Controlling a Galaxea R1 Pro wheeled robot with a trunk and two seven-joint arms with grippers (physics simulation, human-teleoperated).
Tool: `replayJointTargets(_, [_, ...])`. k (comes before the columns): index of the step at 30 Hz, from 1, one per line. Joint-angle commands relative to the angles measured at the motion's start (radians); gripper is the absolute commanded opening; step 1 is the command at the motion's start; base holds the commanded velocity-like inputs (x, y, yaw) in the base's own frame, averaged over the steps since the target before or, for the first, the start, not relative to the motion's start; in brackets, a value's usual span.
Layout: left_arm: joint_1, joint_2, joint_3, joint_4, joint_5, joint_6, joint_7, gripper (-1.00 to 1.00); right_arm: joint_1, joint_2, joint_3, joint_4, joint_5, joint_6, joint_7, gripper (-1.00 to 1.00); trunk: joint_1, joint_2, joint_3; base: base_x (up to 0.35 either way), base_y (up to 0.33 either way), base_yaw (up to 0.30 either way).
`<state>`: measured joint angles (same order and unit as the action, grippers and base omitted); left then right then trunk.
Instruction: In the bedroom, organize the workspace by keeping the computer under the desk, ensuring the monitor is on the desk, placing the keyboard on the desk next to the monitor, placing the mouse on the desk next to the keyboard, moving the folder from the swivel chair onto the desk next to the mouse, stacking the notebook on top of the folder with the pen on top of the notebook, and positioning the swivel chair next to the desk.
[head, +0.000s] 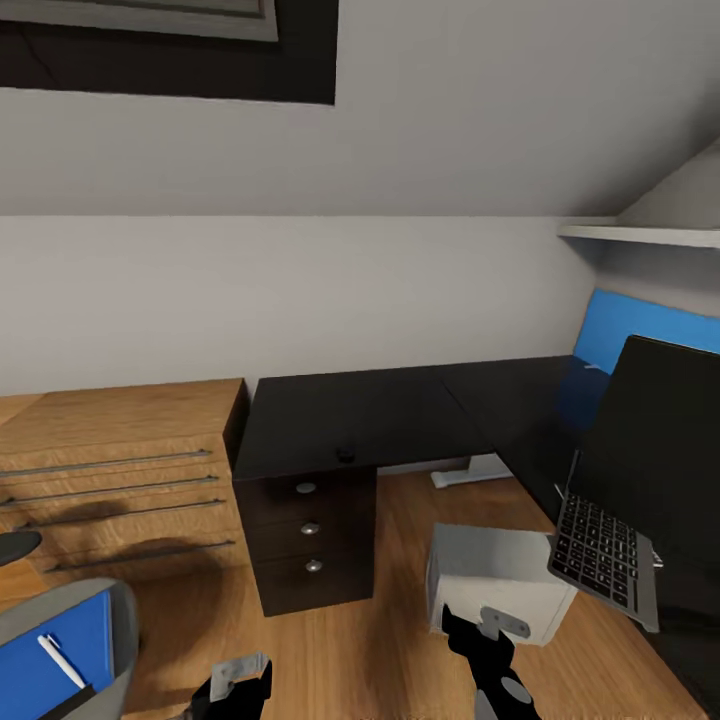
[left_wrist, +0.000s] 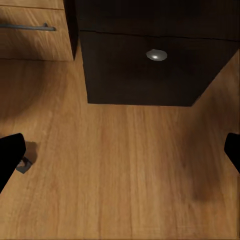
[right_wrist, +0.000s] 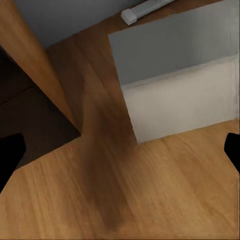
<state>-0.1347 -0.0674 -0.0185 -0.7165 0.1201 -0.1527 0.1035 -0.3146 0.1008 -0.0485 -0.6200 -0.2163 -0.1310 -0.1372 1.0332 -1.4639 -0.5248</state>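
Your left gripper (head: 240, 690) and right gripper (head: 487, 640) both hang empty over the wood floor (head: 380, 620), fingers spread. The computer (head: 495, 580) sits on the floor at one o'clock, the keyboard (head: 600, 550) tilting off the black tabletop (head: 380, 410) beside the monitor (head: 660, 460). The pen (head: 60, 660) lies on the blue folder (head: 50, 655) at eight o'clock.

Black desk (head: 400, 400); grey-white computer (head: 500, 580); blue folder (head: 55, 650).
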Motion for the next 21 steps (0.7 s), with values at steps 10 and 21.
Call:
replayJointTargets(10, [0.0, 0.001, -0.002, 0.006, 0.01, -0.016, 0.002, 1.0, 0.0, -0.001, -0.002, 0.01, -0.01, -0.028, 0.001, 1.0, 0.0, -0.001, -0.002, -0.247, 0.0, -0.099])
replayJointTargets(21, [0.0, 0.002, 0.0, 0.012, 0.011, -0.016, 0.002, 1.0, 0.0, -0.001, -0.002, 0.014, -0.01, -0.029, 0.001, 1.0, 0.0, -0.001, -0.002, -0.15, 0.0, -0.003])
